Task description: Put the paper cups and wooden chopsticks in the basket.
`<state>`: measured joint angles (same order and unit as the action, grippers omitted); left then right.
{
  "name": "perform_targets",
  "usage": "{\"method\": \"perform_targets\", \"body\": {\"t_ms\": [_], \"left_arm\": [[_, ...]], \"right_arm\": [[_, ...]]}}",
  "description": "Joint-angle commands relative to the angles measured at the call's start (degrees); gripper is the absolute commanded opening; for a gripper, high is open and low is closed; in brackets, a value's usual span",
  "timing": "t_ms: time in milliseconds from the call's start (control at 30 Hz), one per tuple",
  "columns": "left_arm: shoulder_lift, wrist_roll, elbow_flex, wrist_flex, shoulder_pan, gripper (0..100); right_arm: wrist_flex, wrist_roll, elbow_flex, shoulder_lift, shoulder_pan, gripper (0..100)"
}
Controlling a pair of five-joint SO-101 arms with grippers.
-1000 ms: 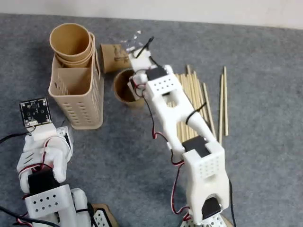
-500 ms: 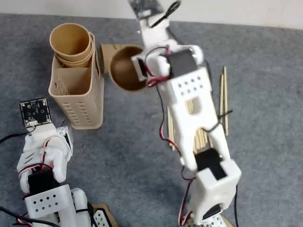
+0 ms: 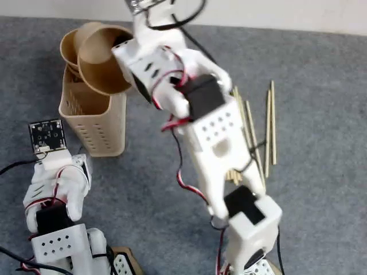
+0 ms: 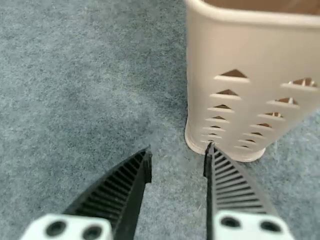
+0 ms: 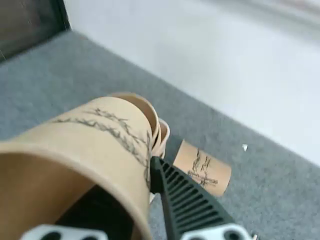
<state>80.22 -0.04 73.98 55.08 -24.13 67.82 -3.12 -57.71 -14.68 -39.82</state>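
Right arm: stretched far forward over the basket (image 3: pixel 97 123).
Right gripper (image 5: pixel 149 170): clamped on the wall of a paper cup (image 3: pixel 103 60), which is tilted just above the stacked cups (image 3: pixel 69 48) in the basket's far end.
Left arm: folded low beside the basket.
Left gripper (image 4: pixel 178 150): jaws parted, holding nothing, tips near the basket's foot.
Hidden: inner finger behind the cup wall; wooden chopsticks (image 3: pixel 269 123) on the carpet (image 3: pixel 321 69), partly covered by the arm.
Spare cup (image 5: pixel 202 167): on its side on the carpet.

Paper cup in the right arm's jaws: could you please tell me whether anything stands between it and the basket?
Nothing visible does. The paper cup hangs tilted just above the basket, partly over the stacked cups standing in it.
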Motion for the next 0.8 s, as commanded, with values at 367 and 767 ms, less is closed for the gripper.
{"method": "perform_targets", "body": {"t_ms": [367,767], "left_arm": [[0.75,0.09,-0.31,-1.23,1.10,20],[0.75,0.09,-0.31,-1.23,1.10,20]], "right_arm": [[-8.75,0.26,0.04,-8.04,-2.59,0.9],[-14.46,0.26,0.13,-8.22,-1.54,0.9]]}}
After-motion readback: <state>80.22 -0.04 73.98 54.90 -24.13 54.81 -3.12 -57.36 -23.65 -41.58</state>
